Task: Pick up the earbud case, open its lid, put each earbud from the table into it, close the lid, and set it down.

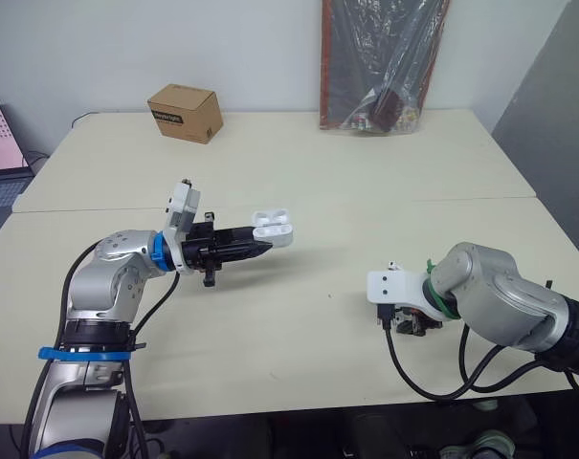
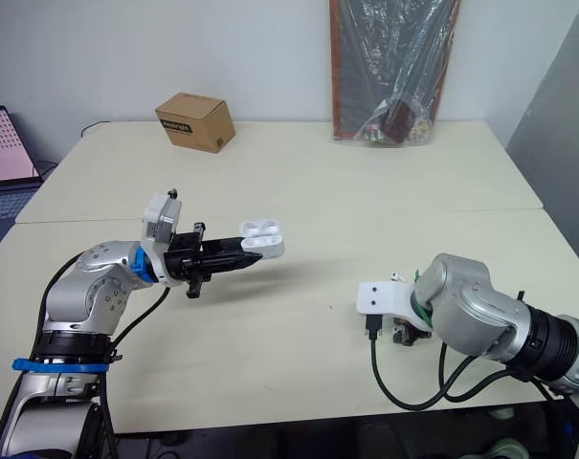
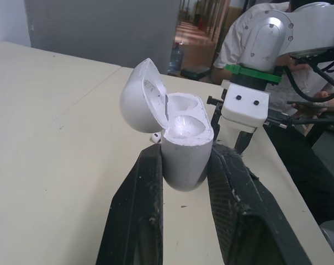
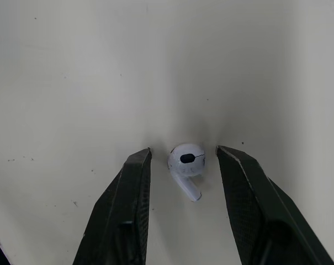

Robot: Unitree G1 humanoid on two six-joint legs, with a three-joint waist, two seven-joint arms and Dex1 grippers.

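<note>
My left gripper (image 1: 262, 247) is shut on the white earbud case (image 1: 273, 228), held above the middle of the table. Its lid is hinged open and both hollows look empty in the left wrist view, where the case (image 3: 180, 143) sits between my two fingers. My right gripper (image 1: 413, 325) points down at the table on the right. It stands open, with one white earbud (image 4: 186, 163) lying on the table between its fingers (image 4: 131, 187), a small gap on each side. A second small white earbud (image 3: 155, 137) lies on the table beyond the case.
A brown cardboard box (image 1: 185, 113) stands at the back left of the table. A dark plastic bag (image 1: 380, 62) leans against the wall at the back. A laptop (image 1: 0, 158) sits at the far left. The table (image 1: 318, 316) is bare between my two arms.
</note>
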